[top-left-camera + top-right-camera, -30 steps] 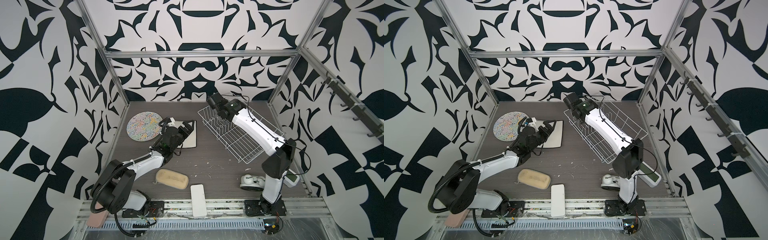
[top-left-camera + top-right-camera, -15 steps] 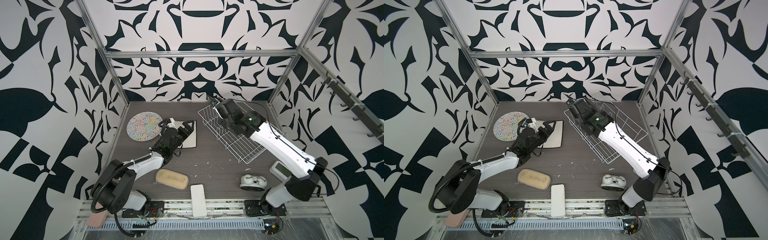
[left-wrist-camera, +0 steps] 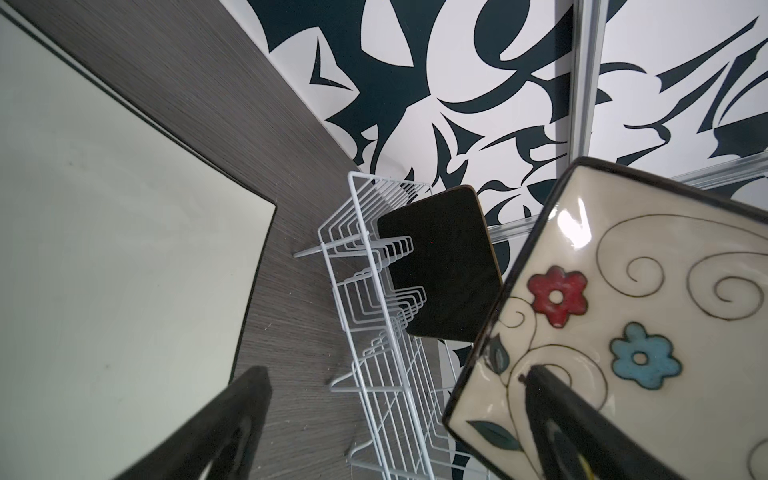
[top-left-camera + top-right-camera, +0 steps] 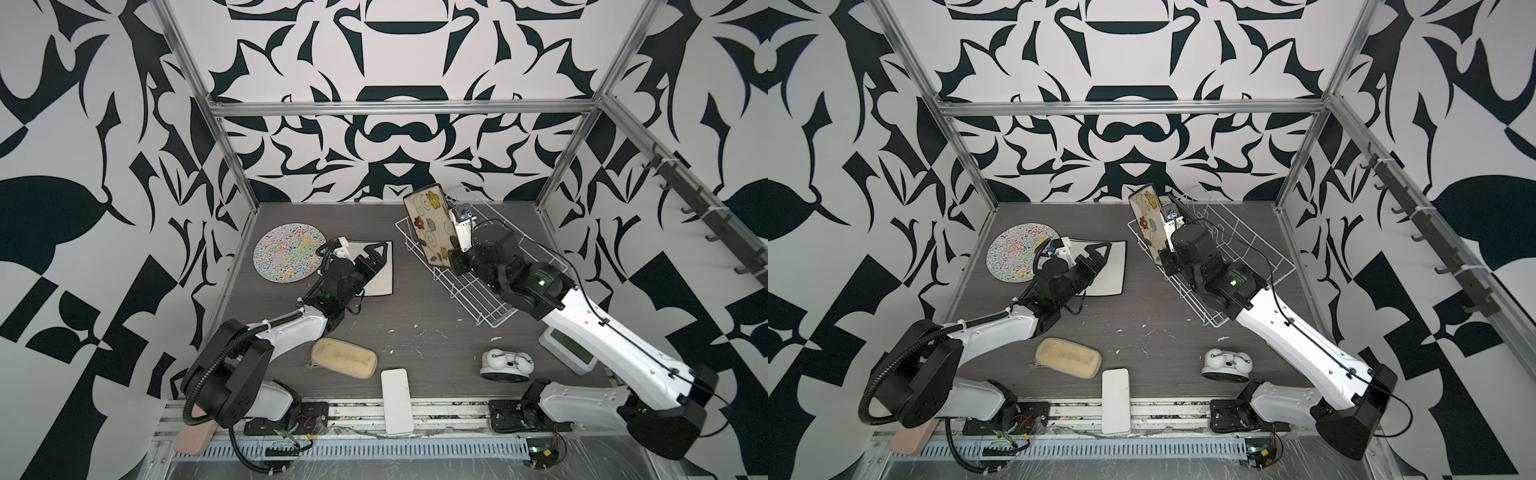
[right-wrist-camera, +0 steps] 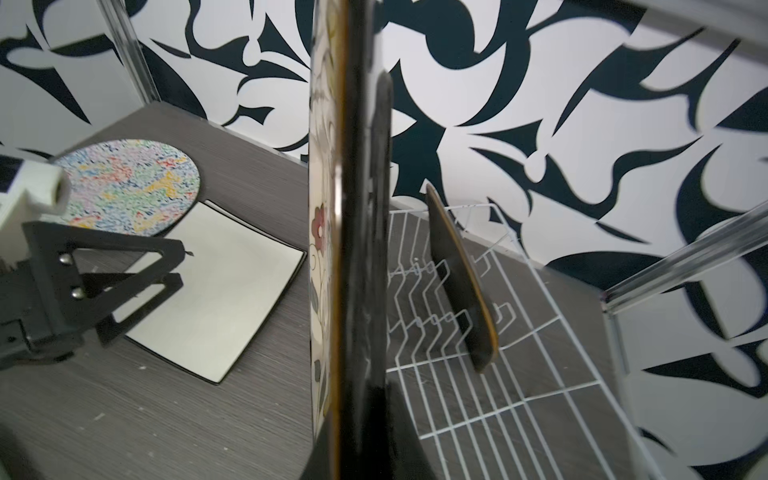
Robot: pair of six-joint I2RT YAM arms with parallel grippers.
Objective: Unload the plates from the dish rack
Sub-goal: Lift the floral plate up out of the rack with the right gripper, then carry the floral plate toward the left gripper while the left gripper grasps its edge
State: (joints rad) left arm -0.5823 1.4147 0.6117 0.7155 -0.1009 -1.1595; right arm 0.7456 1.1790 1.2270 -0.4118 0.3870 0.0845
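My right gripper [image 4: 456, 243] is shut on the cream flowered square plate [image 4: 429, 226], holding it upright above the far-left end of the white dish rack [image 4: 471, 291]. In the right wrist view this plate [image 5: 330, 257] is edge-on between the fingers [image 5: 380, 166]. A dark square plate [image 5: 461, 282] still stands in the rack [image 5: 519, 353]; it also shows as the dark plate [image 3: 444, 270] in the left wrist view. The round squiggle plate [image 4: 289, 252] and a white-backed square plate [image 4: 380, 274] lie on the table. My left gripper [image 4: 376, 259] hangs open over that square plate.
Near the front lie a beige sponge [image 4: 344, 358] and a white flat block [image 4: 397, 401]. A small white twin-bell clock [image 4: 506, 365] and a white device with a green screen [image 4: 569, 351] sit at the front right, under my right arm.
The right arm has swung and stretched out, and the flowered plate has risen out of the rack in its gripper. The left arm has barely moved.
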